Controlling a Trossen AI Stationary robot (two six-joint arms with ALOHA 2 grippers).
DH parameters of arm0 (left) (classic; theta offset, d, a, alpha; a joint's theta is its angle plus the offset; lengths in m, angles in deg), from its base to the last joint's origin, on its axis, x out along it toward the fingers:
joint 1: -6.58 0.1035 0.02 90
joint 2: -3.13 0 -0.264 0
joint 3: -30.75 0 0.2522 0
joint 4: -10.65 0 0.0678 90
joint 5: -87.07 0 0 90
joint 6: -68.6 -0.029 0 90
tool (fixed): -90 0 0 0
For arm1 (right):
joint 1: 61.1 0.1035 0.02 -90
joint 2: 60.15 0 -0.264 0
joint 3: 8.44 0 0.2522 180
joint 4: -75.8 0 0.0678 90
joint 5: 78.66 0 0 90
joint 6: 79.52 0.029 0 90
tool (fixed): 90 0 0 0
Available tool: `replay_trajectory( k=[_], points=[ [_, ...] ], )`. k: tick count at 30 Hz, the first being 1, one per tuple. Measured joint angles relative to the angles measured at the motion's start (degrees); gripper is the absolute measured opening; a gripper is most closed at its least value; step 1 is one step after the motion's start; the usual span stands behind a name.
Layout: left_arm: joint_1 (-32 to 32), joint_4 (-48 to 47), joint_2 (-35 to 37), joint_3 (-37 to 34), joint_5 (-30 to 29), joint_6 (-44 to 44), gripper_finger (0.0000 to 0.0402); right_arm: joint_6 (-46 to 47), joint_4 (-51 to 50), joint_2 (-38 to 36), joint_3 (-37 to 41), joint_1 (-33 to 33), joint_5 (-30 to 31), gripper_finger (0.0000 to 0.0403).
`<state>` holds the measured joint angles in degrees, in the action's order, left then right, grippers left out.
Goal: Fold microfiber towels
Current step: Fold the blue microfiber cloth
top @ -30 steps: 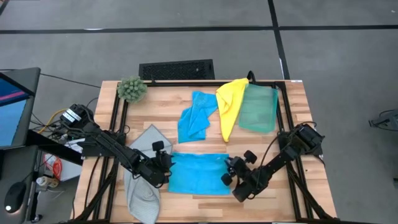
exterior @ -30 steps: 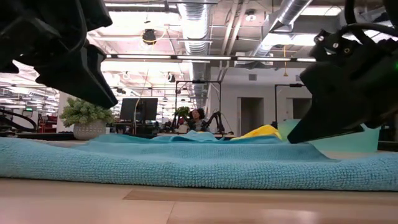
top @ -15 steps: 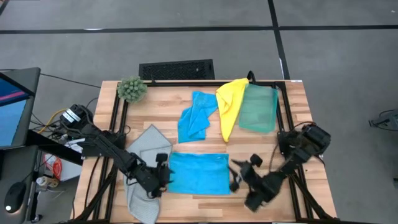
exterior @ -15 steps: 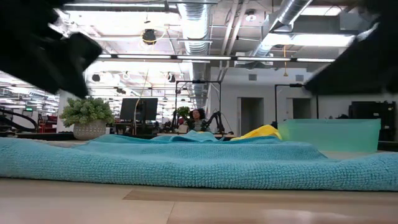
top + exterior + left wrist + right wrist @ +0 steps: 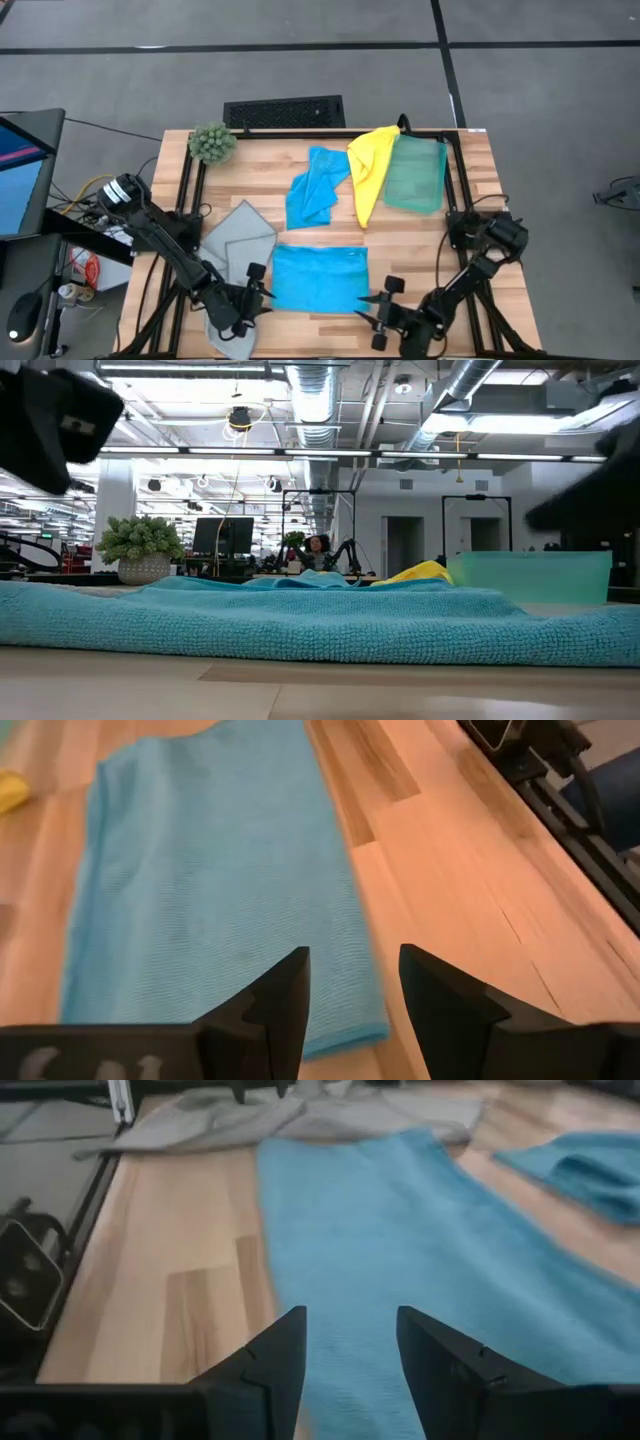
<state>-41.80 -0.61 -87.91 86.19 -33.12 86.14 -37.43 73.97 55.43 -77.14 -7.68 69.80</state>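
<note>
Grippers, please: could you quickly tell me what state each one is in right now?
Left gripper: open, holding nothing, at the flat bright blue microfiber towel's corner.
Right gripper: open, empty, over the same towel.

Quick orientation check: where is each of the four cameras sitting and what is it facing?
High: overhead, straight down; both arms, left end effector, right end effector.
Low: table height, across the flat blue towel into the room.
Left wrist: past its own open fingers, toward the towel.
Right wrist: the same, fingers open.
All four views share that towel.
</note>
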Motion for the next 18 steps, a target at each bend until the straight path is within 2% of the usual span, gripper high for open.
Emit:
replay_trajectory(
  k=[10, 18],
  points=[
    [0.00, 3.48, -9.11, 0.00, 2.07, 1.13, 0.0149, 3.14, -1.58, 1.92, 0.00, -0.29, -2.23, 0.0167],
    [-0.02, 3.64, -9.51, 0.02, 4.19, 1.84, 0.0149, 5.33, -5.62, 1.92, -0.02, -0.69, -8.24, 0.0161]
  ],
)
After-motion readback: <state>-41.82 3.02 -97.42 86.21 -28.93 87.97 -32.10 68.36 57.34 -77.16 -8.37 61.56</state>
